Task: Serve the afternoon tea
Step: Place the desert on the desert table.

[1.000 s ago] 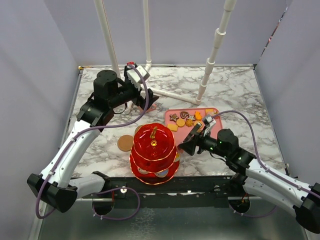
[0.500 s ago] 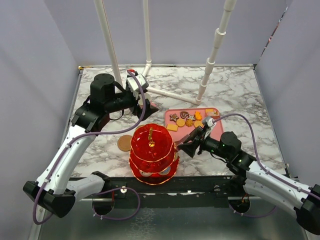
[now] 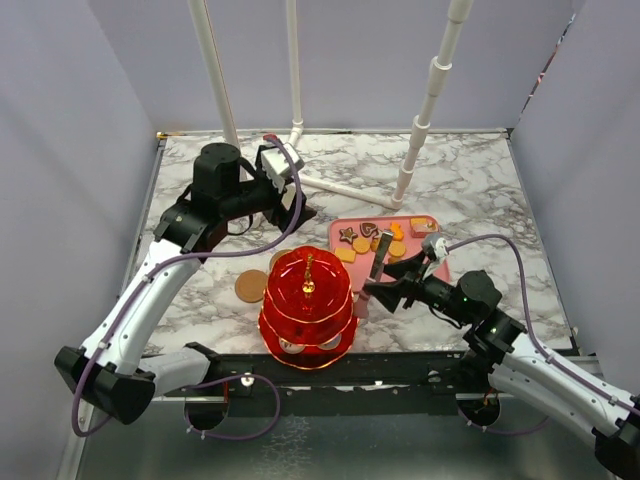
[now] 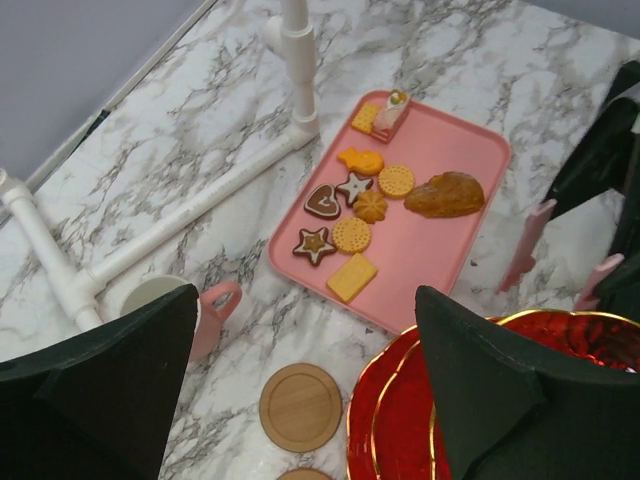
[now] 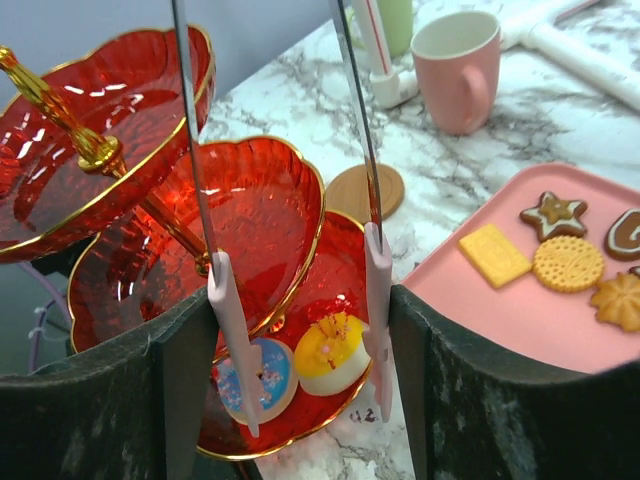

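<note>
Right wrist view puts the main hazard up close: the right pincer (image 5: 300,320) is clamped on a pair of metal tongs (image 5: 378,290). Their pink tips stand apart and empty, just beside the middle-tier rim of the red three-tier stand (image 5: 250,210). The stand sits at the near edge of the desk (image 4: 200,130), between the two arms, with a blue-iced cookie (image 5: 262,385) and a yellow cake (image 5: 332,355) on its bottom tier.

A sideways swing of the long tongs would likely catch a tier rim or the gold finial (image 5: 80,145) and shove or tip the stand, spilling what is served. The tongs could also twist in the grip.

Most cookies (image 4: 350,235) lie on the pink tray (image 4: 430,260), right of the stand; a weak pinch could drop one on the way over.

The left pincer (image 4: 308,330) gapes wide, holding nothing, near the pink mug (image 4: 210,315) and a coaster (image 4: 300,405). The white pipe (image 4: 200,205) beside the mug could block or snag it.
</note>
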{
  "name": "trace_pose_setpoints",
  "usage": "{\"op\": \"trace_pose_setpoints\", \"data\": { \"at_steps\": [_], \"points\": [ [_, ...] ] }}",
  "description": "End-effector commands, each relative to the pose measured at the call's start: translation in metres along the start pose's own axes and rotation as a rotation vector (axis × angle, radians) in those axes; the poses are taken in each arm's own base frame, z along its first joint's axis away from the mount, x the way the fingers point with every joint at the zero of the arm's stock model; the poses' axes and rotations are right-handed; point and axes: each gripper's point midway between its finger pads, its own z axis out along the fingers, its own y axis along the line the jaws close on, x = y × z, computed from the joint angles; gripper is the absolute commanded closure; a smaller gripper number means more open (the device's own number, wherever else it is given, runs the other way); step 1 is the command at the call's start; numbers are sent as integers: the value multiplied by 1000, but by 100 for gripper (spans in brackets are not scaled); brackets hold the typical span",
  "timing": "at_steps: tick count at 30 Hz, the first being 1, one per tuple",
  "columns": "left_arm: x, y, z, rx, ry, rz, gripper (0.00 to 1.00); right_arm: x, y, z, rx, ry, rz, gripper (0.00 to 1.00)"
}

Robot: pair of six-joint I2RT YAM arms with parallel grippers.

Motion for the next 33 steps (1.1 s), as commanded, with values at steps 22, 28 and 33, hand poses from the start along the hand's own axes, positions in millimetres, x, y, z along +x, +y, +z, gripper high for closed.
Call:
{"op": "trace_pose_setpoints", "data": {
  "at_steps": [22, 28, 33],
  "points": [
    [32, 135, 75, -400, 198, 87, 23, -79, -61, -32, 448, -248, -30, 45],
    [83, 148, 101, -350, 389, 87, 30, -87, -66, -35, 500, -230, -33, 45],
    [112, 161, 122, -357, 460, 39, 36, -93, -69, -36, 538, -210, -33, 46]
  ]
}}
